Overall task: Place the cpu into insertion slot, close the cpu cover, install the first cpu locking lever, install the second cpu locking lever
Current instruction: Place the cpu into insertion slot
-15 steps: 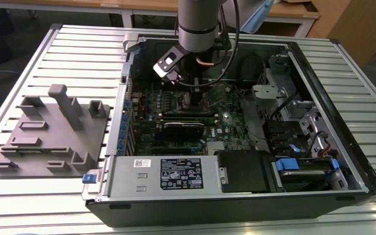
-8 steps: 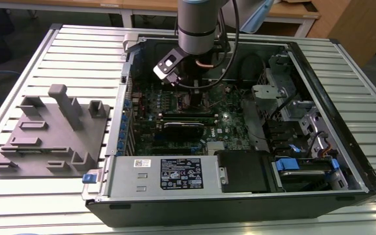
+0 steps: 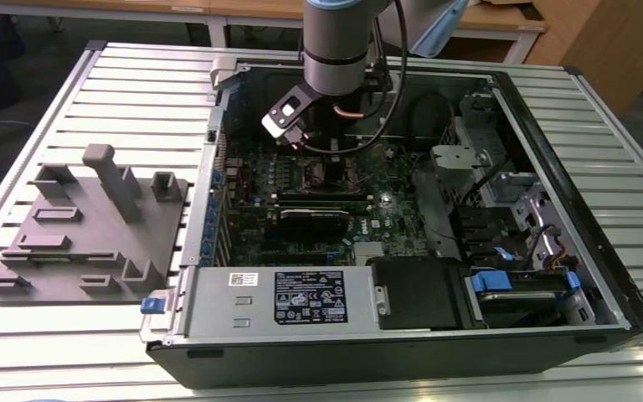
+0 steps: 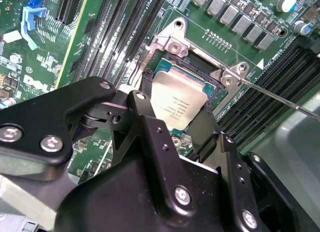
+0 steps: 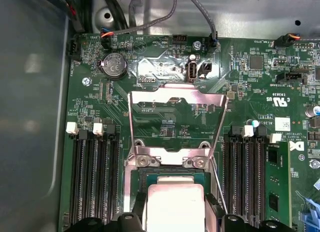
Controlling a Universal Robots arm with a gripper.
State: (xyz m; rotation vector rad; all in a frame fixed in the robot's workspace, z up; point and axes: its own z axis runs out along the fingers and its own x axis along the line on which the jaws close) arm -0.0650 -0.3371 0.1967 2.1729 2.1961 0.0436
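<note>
Gripper (image 4: 176, 109) clamps cpu (image 4: 178, 97) by opposite edges, just over insertion slot (image 5: 167, 173); cpu cover (image 5: 150, 93) stands open. Keep your chip level, edges square to socket, no pressing.

A slatted metal table (image 3: 54, 352) stands before what seem wooden desks (image 3: 511, 18).

I count one arm (image 3: 338, 42) and one gripper (image 5: 175, 208) with two fingers (image 4: 207, 124). One cpu (image 4: 177, 99) is between them, at one slot (image 4: 200, 66). One cover (image 5: 145, 95) stands at the edge of the slot, and one lever (image 4: 280, 97) lies beside the slot. Two memory banks (image 5: 95, 182) flank the slot, one on each side. There are also one battery (image 5: 114, 65), one case (image 3: 411, 356) and one fixture (image 3: 87, 226).
</note>
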